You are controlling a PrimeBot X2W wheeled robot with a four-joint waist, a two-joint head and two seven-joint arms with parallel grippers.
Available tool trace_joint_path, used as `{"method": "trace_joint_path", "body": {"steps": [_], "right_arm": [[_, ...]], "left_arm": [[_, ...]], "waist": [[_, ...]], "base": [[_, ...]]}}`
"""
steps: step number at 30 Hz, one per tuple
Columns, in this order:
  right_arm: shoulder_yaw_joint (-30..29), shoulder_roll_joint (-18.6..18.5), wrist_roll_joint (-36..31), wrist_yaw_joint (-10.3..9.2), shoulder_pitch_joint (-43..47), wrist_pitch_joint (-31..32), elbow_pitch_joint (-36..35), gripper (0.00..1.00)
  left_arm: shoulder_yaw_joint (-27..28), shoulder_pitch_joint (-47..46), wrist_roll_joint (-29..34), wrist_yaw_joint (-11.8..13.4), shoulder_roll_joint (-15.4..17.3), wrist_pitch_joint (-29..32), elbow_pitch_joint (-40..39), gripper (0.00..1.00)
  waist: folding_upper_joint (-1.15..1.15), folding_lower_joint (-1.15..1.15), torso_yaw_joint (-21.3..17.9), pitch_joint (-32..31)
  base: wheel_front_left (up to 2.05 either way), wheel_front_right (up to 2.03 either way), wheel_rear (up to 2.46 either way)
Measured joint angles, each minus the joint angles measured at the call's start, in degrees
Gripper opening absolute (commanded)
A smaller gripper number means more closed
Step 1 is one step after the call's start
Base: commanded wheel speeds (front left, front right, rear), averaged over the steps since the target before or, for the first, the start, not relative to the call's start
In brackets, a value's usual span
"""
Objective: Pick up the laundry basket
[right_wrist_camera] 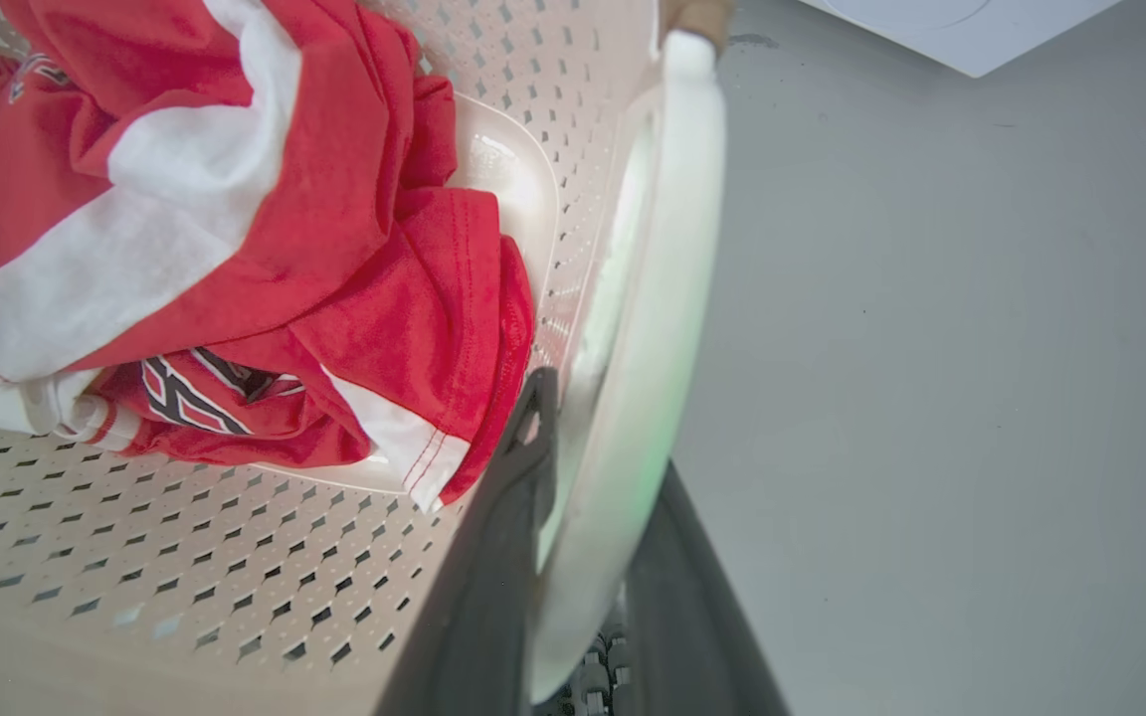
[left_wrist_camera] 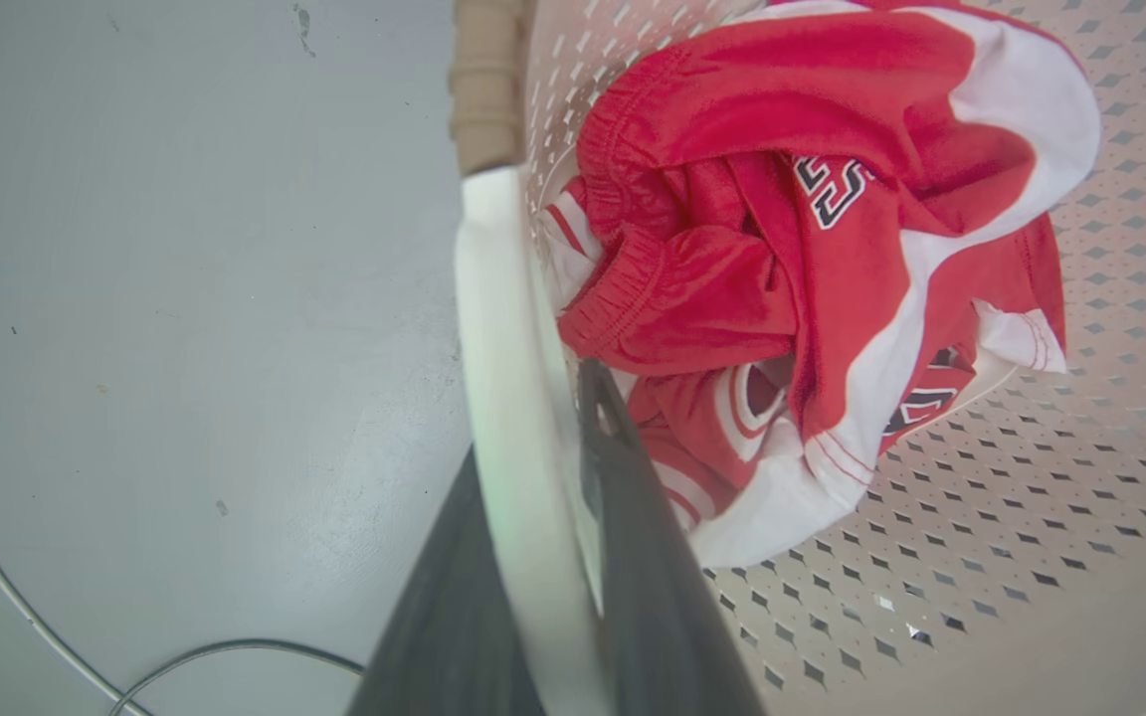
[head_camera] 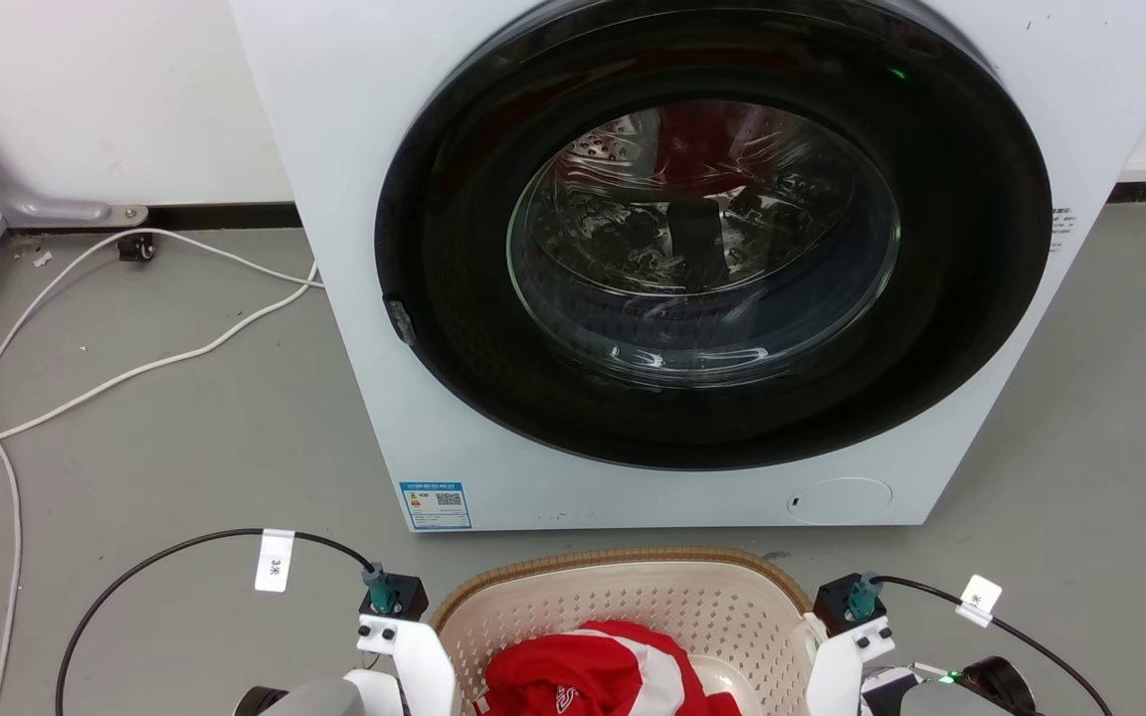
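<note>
With the laundry basket (head_camera: 633,602) at 6 o'clock, left gripper (left_wrist_camera: 528,418) and right gripper (right_wrist_camera: 603,423) each clamp a white handle (left_wrist_camera: 498,298). Grasp looks made; next, lift both evenly.

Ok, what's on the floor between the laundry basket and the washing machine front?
Nothing. The head view shows a narrow strip of bare grey floor between the laundry basket and the washing machine.

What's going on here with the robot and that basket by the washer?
The robot is gripping the laundry basket by both white side handles: the left gripper pinches the left handle, the right gripper the right handle, each with one finger inside the basket and one outside. Red and white clothing lies in it. The washing machine ahead is shut.
</note>
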Motion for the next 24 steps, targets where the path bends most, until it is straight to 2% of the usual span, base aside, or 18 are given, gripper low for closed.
{"method": "trace_joint_path", "body": {"steps": [24], "right_arm": [[5.7,-0.3,5.83,0.0,-0.99,-0.31,0.49,0.0]], "left_arm": [[-4.81,-1.19,-5.21,0.0,0.52,0.08,0.21,0.0]], "waist": [[0.0,0.0,-0.35,0.26]], "base": [[0.0,0.0,0.0]]}}
